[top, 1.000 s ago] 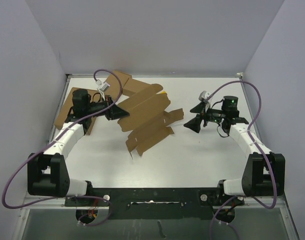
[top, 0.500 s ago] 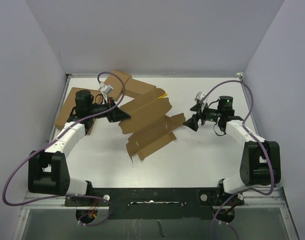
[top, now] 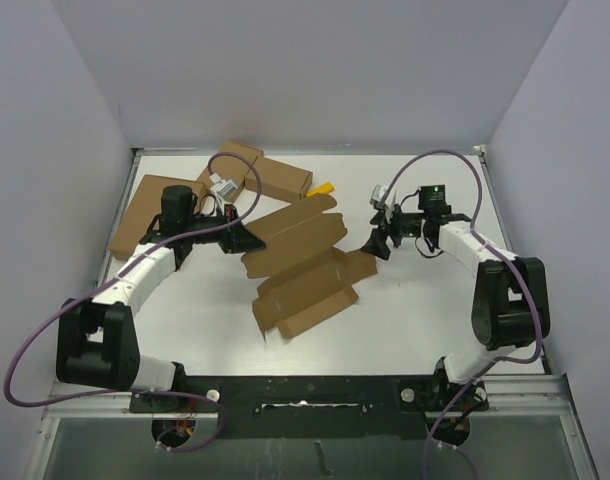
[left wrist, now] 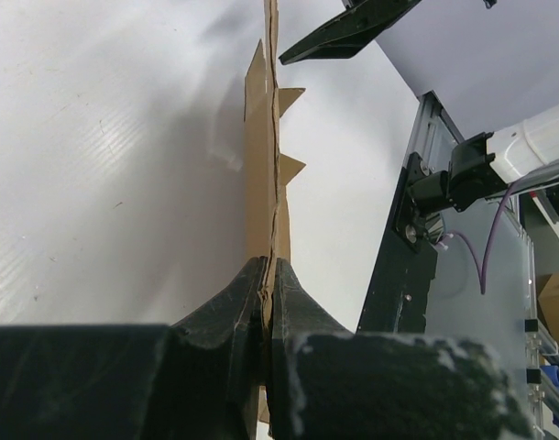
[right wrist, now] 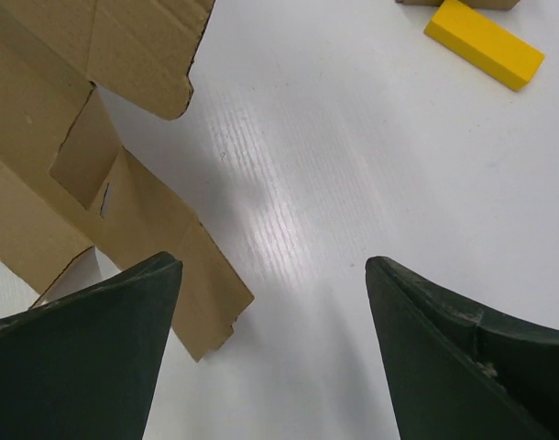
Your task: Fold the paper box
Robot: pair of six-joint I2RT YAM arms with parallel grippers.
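Observation:
The paper box (top: 297, 266) is a notched brown die-cut sheet lying unfolded mid-table. My left gripper (top: 247, 240) is shut on its left edge. In the left wrist view the sheet (left wrist: 261, 183) runs edge-on away from the shut jaws of that gripper (left wrist: 268, 266). My right gripper (top: 377, 245) stands open just off the sheet's right flap. In the right wrist view that flap's corner (right wrist: 202, 307) lies beside the left finger (right wrist: 96, 348), with bare table between the fingers of the gripper (right wrist: 273, 266).
A larger flat brown carton (top: 137, 212) lies at the far left under the left arm. A pair of small brown cartons (top: 275, 176) sits at the back. A yellow block (top: 325, 187) (right wrist: 484, 43) lies behind the sheet. Walls close in the table on three sides.
The right gripper has moved left to the sheet's right flap, its jaws slightly narrower. The left gripper has carried the sheet's left edge rightward, and the sheet has shifted and turned on the table.

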